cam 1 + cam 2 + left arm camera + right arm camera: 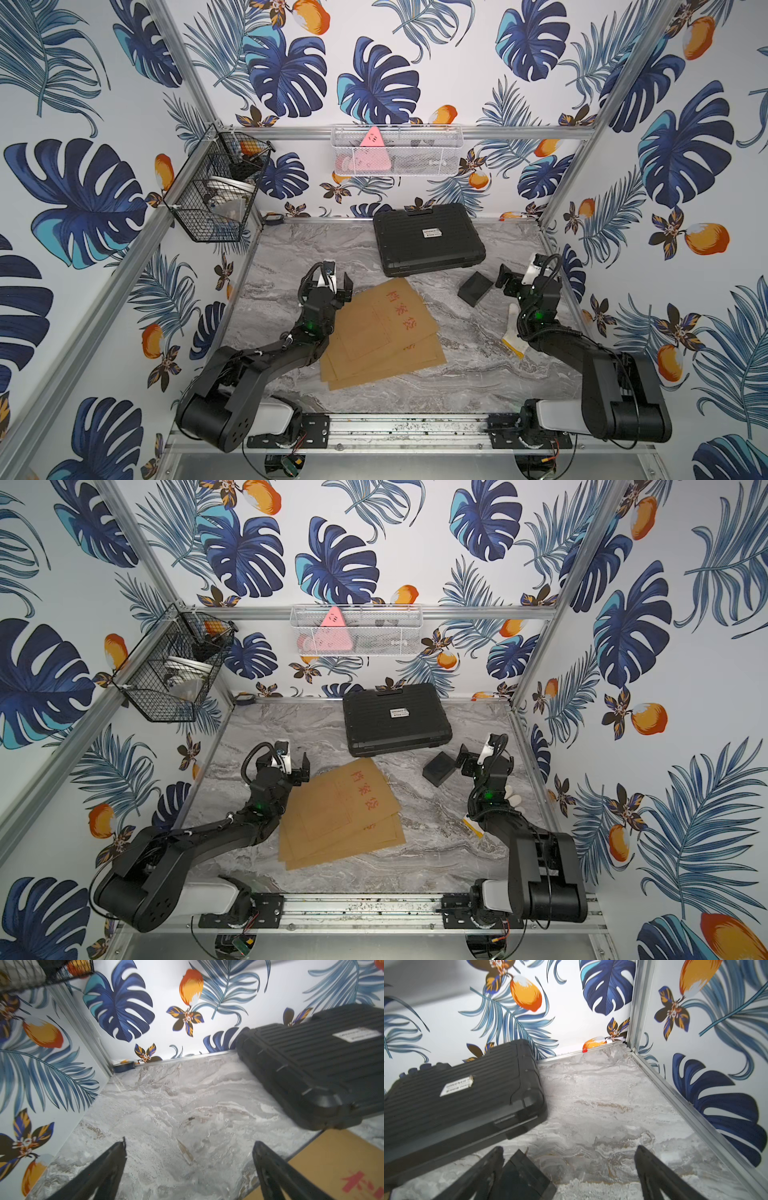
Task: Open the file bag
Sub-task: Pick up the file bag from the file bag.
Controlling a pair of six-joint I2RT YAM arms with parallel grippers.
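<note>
Patterned leaf-and-fruit walls enclose a grey marbled tabletop (415,395). On it a fanned stack of flat brown kraft-paper file bags (382,328) with red characters lies towards the left arm's side, printed face up. No flap or tie shows. The left gripper (190,1142) hangs over bare table just beside the stack's far corner, jaws wide and empty. The right gripper (568,1148), also wide and empty, sits well apart from the bags, beside a small black box (476,289) near a ribbed black plastic case (428,241). The task looks unstarted. The next move probably calls for pinning the stack and finding the top bag's closure.
</note>
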